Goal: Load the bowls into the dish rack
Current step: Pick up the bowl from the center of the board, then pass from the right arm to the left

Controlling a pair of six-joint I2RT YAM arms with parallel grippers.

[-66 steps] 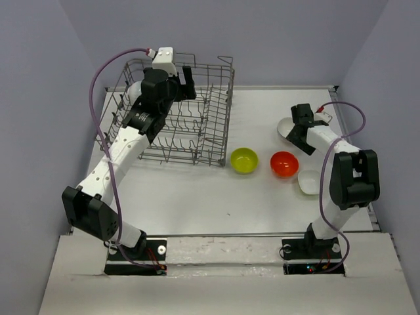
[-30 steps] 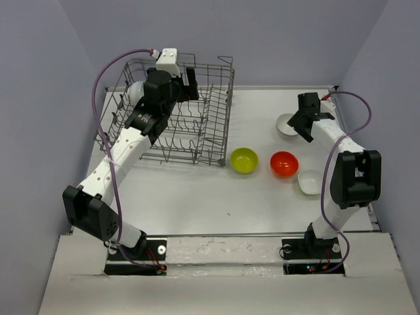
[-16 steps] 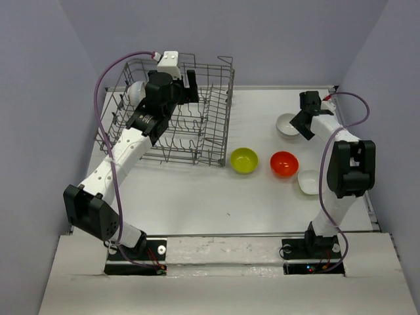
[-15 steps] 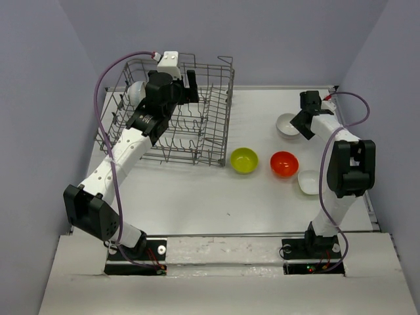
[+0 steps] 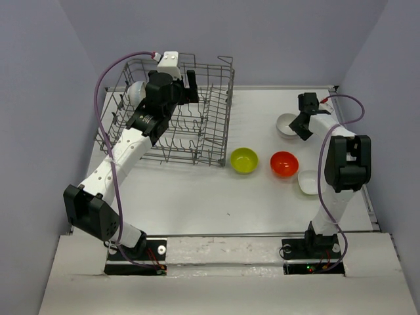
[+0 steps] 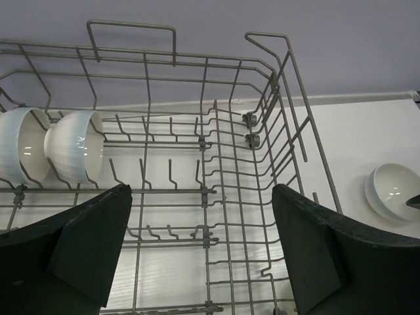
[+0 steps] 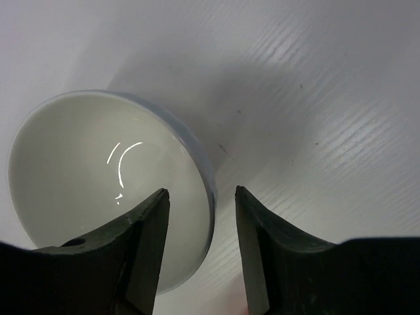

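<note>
Right of the dish rack (image 5: 220, 118), the right gripper (image 7: 200, 193), not yet clamped, straddles the rim of the white bowl (image 7: 98, 177), so a shallow pinch could tip it; the left gripper (image 6: 200, 197) gapes above the rack.

1. Setting: a robot test cell in a lab.
2. Enclosure: plain lilac walls (image 5: 39, 98) close off the white table (image 5: 197, 197) at 9, 12 and 3 o'clock.
3. Fixtures: left arm (image 5: 118, 157) and right arm (image 5: 341, 170) are bolted at 6 o'clock, with purple cables (image 5: 98, 118) exposed.
4. Props: rack (image 5: 210, 125) at 10 o'clock, bowls (image 5: 244, 160) toward 3 o'clock.
</note>
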